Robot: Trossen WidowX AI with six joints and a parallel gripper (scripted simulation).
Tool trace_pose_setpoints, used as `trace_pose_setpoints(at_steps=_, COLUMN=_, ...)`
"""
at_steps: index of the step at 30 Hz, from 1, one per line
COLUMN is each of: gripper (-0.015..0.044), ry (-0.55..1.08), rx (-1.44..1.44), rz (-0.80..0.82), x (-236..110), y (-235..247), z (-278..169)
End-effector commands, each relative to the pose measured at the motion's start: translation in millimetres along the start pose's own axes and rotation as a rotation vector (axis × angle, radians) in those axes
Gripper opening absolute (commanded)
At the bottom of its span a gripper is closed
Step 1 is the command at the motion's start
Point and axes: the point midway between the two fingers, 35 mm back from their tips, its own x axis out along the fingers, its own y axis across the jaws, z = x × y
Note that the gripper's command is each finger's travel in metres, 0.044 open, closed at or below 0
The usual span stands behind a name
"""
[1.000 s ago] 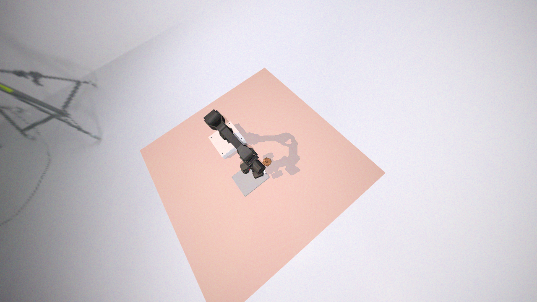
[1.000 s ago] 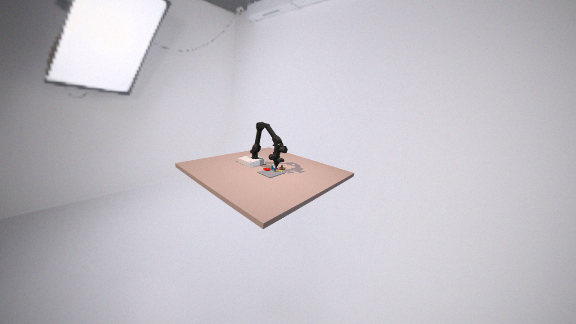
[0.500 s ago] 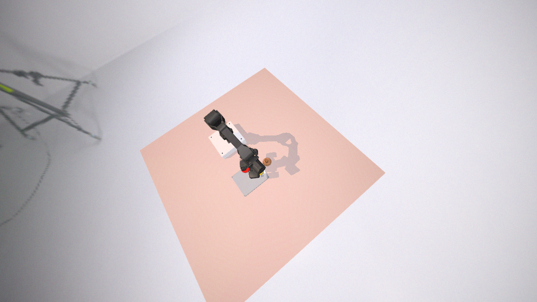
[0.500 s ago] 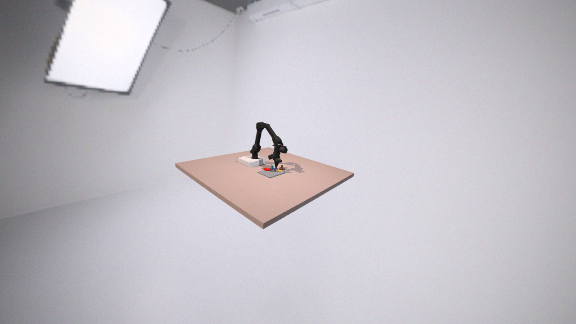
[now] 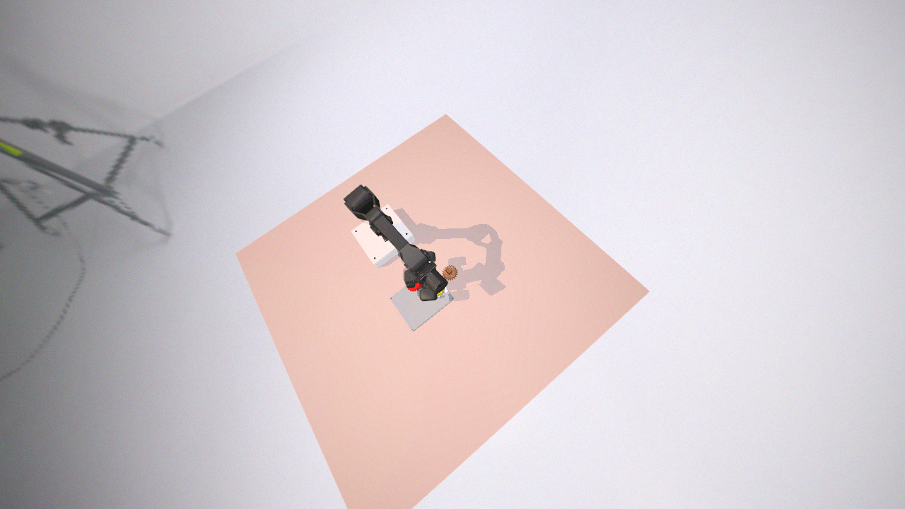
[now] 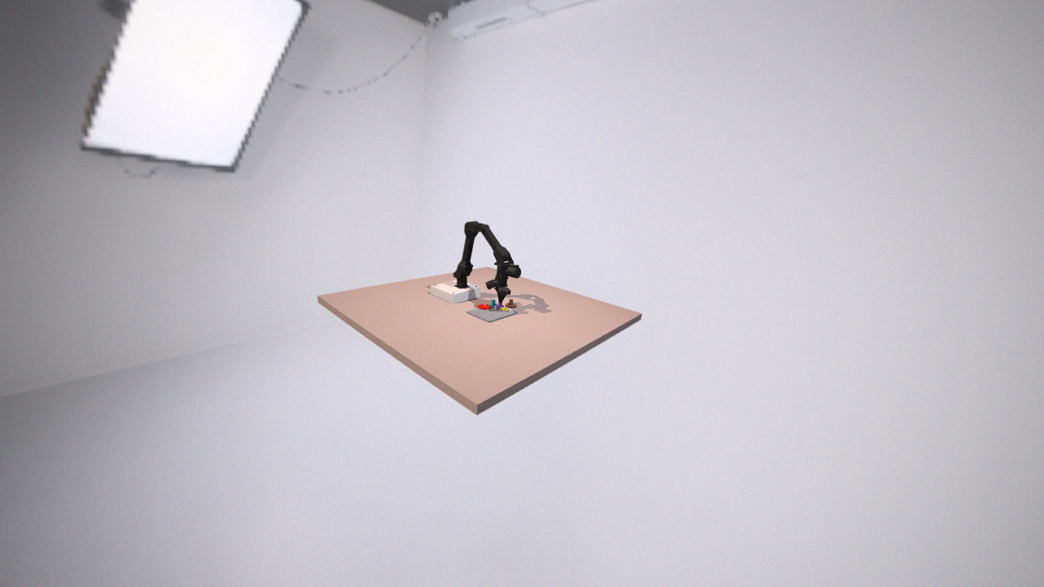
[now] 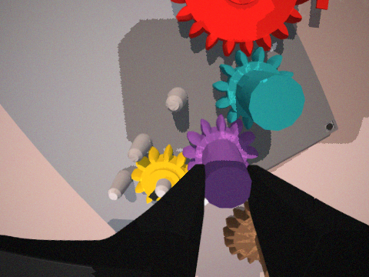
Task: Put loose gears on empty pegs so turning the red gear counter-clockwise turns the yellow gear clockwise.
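My gripper (image 7: 224, 174) is shut on the purple gear's knob. The purple gear (image 7: 223, 142) is over the grey board (image 5: 414, 314) (image 6: 490, 317) (image 7: 77, 77), between the teal gear and the yellow gear (image 7: 161, 173) (image 5: 440, 292). Its teeth are close to both; I cannot tell whether it sits flat. The teal gear (image 7: 246, 82) stands on the board beside the red gear (image 7: 242, 19) (image 5: 413, 288) (image 6: 484, 306). Empty pegs (image 7: 177, 98) (image 7: 140, 147) (image 7: 121, 184) show left of these gears. A brown gear (image 7: 242, 235) (image 5: 450, 272) (image 6: 510, 304) stands off the board.
The white robot base (image 5: 373, 248) (image 6: 453, 293) stands behind the board on the pinkish table (image 5: 354, 379) (image 6: 438, 342). The red arrow (image 7: 323, 4) shows at the wrist view's upper right. The white arrow is mostly hidden by a finger.
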Motion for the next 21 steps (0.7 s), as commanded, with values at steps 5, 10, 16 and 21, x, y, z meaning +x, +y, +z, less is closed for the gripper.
trace_pose_setpoints(at_steps=5, gripper=0.0026, ry=-0.001, rx=-0.164, rz=-0.002, x=1.3, y=-0.5, z=0.0)
trace_pose_setpoints(at_steps=10, gripper=0.0140, ry=-0.001, rx=-0.141, rz=-0.002, x=-3.3, y=-0.1, z=-0.8)
trace_pose_setpoints(at_steps=16, gripper=0.0140, ry=-0.001, rx=-0.141, rz=-0.002, x=-16.4, y=0.6, z=-1.4)
trace_pose_setpoints(at_steps=21, gripper=0.0140, ry=0.000, rx=-0.141, rz=-0.002, x=-46.0, y=0.2, z=-1.1)
